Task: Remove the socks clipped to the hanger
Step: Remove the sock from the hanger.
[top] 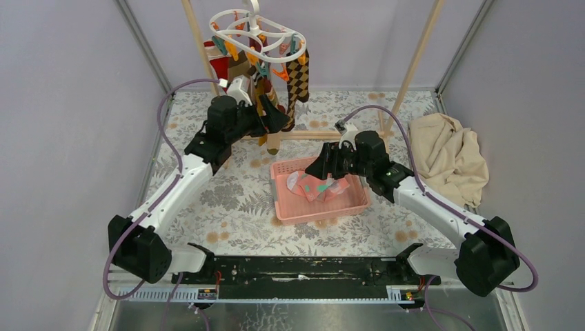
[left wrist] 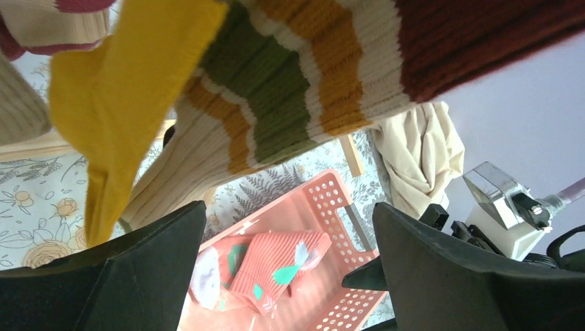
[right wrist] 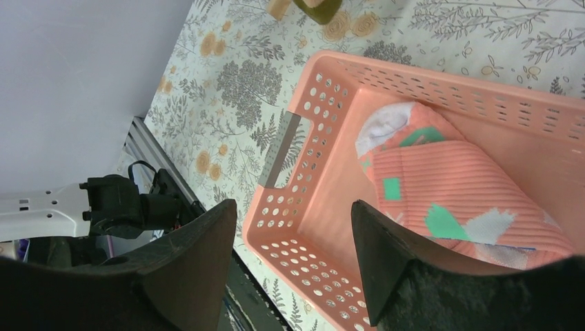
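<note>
Left gripper [left wrist: 288, 210] sits wide open under the striped sock [left wrist: 290, 89], and I bet closing here nabs the mustard sock [left wrist: 117, 96] too, yanking the hanger [top: 255, 31] sideways.

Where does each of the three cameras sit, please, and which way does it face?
Top external: fixed above and behind the arms, looking down on the table; both arms show, left gripper up by the hanger, right gripper over the pink basket.
Left wrist: on the left arm, looking between its open fingers beneath the hanging socks down to the basket.
Right wrist: on the right arm, looking down between its open fingers into the basket.
Shared: all three show the basket and the pink sock in it.
</note>
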Action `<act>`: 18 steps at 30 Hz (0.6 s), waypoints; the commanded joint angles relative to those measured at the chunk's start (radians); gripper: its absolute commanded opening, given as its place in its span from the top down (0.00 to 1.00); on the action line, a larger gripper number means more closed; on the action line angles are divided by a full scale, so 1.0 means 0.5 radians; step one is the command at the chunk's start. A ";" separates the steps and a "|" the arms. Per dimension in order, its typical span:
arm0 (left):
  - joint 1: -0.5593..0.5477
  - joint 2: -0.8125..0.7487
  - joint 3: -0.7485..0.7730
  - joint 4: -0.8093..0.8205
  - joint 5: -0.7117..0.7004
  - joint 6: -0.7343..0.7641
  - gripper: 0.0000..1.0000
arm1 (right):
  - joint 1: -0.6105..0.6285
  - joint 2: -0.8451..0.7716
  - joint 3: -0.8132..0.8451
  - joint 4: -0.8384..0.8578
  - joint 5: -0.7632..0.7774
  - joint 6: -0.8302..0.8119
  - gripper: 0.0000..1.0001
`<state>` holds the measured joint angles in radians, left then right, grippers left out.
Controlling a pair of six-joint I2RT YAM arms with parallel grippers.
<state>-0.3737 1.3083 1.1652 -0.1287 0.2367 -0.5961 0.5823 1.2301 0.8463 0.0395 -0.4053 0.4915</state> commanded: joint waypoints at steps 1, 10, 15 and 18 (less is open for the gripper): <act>-0.054 0.084 0.096 0.117 -0.132 0.076 0.01 | -0.003 -0.047 -0.027 0.085 -0.004 0.022 0.31; -0.084 0.163 0.182 0.065 -0.490 0.248 0.01 | -0.006 -0.082 -0.068 0.062 0.013 0.003 0.31; -0.084 0.115 0.185 0.041 -0.585 0.308 0.01 | -0.006 -0.081 -0.095 0.072 0.024 -0.007 0.31; -0.084 0.133 0.192 0.085 -0.606 0.348 0.01 | -0.005 -0.065 -0.103 0.085 0.008 0.000 0.31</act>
<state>-0.4107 1.3842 1.2324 -0.1310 -0.0082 -0.4767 0.5823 1.2160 0.7986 0.0364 -0.4023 0.4946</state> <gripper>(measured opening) 0.987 0.689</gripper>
